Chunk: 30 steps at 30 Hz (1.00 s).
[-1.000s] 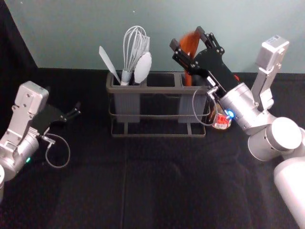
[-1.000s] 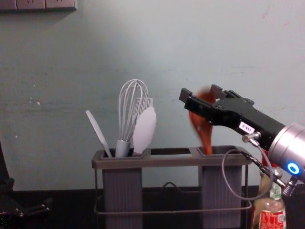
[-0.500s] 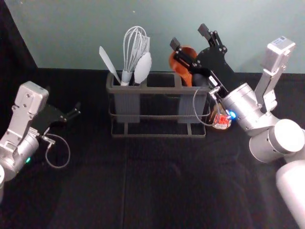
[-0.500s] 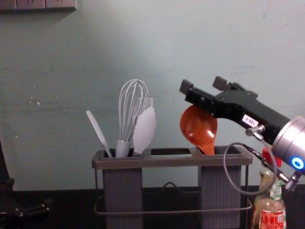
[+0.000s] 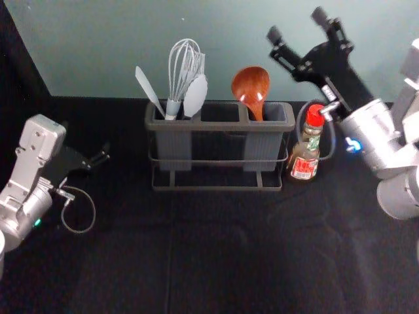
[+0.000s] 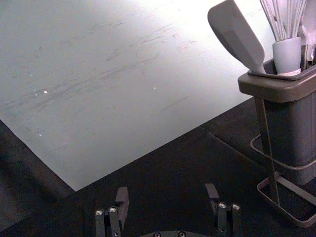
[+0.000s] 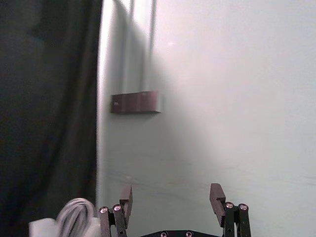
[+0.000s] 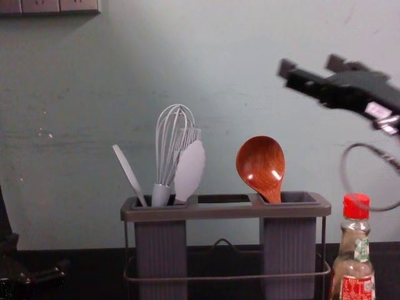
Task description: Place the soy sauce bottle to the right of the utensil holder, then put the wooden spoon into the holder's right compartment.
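Observation:
The wooden spoon [image 5: 251, 86] stands bowl-up in the right compartment of the utensil holder [image 5: 203, 124], leaning slightly left in the chest view. Just right of the holder, upright, is the soy sauce bottle [image 5: 306, 147] with its red cap. My right gripper [image 5: 295, 25] is open and empty, up and to the right of the spoon, apart from it; in the right wrist view my right gripper [image 7: 171, 200] has only wall between its fingers. My left gripper [image 5: 105, 152] is parked left of the holder; in the left wrist view, my left gripper [image 6: 167, 195] stands open and empty.
A whisk [image 5: 186, 69], a white spatula [image 5: 150, 88] and other light utensils stand in the holder's left compartment. The wall [image 8: 75, 125] rises behind the holder. The right arm's cable loops close by the bottle cap. Dark cloth [image 5: 216, 248] covers the table in front.
My right gripper, around the spoon's bowl a second ago, opened and then moved up and to the right. The spoon has settled with its bowl facing forward. The left arm stayed still.

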{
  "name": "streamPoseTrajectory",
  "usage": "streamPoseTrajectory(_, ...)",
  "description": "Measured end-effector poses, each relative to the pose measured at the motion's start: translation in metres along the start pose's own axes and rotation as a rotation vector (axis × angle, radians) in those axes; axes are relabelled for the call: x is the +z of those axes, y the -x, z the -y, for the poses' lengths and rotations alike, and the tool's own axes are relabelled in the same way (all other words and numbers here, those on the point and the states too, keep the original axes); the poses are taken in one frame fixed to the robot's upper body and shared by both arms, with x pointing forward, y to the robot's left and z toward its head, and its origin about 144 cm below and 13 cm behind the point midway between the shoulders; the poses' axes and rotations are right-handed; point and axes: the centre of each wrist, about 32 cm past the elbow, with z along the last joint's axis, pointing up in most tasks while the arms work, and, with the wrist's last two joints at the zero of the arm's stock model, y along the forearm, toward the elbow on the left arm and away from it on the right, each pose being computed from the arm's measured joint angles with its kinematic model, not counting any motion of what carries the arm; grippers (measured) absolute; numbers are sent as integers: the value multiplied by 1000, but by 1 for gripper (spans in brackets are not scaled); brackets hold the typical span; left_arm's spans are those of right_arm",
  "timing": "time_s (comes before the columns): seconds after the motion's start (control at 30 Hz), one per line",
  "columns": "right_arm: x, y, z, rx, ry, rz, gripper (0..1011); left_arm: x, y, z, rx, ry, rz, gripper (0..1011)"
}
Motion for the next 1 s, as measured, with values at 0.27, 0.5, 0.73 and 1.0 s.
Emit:
streamPoseTrajectory(0.27,25,-23,23,-115,68,59,1003,0,0,0,0,0,0,1011)
streamPoseTrajectory(0.5,34,-37,46,-213,190,74,1003,0,0,0,0,0,0,1011)
streamPoseTrajectory(0.73,29,-47,59,-265,285,68,1003,0,0,0,0,0,0,1011)
streamPoseTrajectory(1.0,2,-50,75,-295,422,57,1003,0,0,0,0,0,0,1011)
